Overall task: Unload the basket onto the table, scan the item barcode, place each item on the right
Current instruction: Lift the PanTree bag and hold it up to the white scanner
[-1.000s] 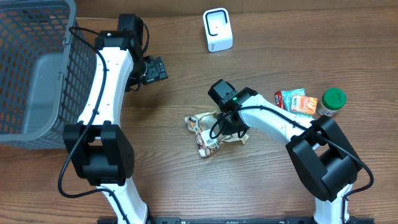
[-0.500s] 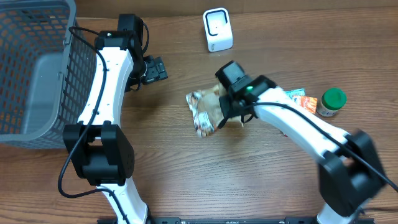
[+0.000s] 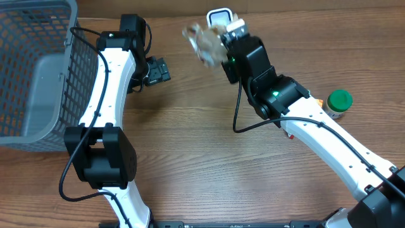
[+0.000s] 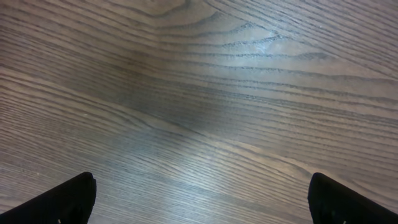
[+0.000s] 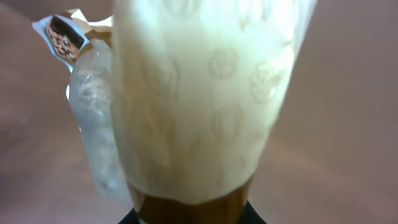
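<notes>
My right gripper is shut on a crinkly cream and clear snack bag, held up in the air and blurred by motion. The bag hangs just left of the white barcode scanner at the table's far edge, and my arm partly covers the scanner. The bag fills most of the right wrist view, its lower end pinched in the gripper. No barcode is legible. Left of it, my left gripper hovers open over bare wood with nothing between its fingertips.
A grey wire basket stands at the far left edge. A jar with a green lid sits at the right, close beside my right arm. The tabletop is brown wood.
The right arm has lifted the snack bag off the middle of the table and swung it up and back to the scanner. The left arm has not moved.
</notes>
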### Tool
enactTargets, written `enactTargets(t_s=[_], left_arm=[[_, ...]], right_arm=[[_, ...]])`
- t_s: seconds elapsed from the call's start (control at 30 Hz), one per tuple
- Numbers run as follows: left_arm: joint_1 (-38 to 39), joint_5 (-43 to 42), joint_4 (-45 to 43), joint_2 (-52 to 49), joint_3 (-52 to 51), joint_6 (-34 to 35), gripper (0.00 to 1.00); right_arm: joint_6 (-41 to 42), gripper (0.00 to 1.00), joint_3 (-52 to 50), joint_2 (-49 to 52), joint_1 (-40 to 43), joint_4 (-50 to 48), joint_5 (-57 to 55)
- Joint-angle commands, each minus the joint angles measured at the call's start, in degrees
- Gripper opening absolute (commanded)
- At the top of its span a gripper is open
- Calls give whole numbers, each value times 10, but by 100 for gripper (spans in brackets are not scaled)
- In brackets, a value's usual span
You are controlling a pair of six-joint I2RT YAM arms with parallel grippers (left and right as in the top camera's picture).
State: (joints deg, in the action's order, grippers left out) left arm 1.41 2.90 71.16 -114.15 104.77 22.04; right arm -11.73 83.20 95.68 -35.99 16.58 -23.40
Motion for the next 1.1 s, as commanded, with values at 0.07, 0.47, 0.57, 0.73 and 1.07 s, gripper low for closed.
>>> enactTargets(t_s=[0.07,0.47,0.57,0.73,1.07], left_arm=[[1,7,-1,-1,10,-9,100],[1,7,-1,-1,10,-9,100],[1,7,-1,-1,10,-9,100],[1,7,-1,-1,10,-9,100],[1,7,-1,-1,10,-9,100]], right_arm=[[-200,4,13,13,2,-115,-40],[-449,4,13,175,27,-439,-55],[-482,4,13,219,41,-527,-48],[-483,4,13,266,62,-564,-15],[-484,4,52,345,68,-649,16]])
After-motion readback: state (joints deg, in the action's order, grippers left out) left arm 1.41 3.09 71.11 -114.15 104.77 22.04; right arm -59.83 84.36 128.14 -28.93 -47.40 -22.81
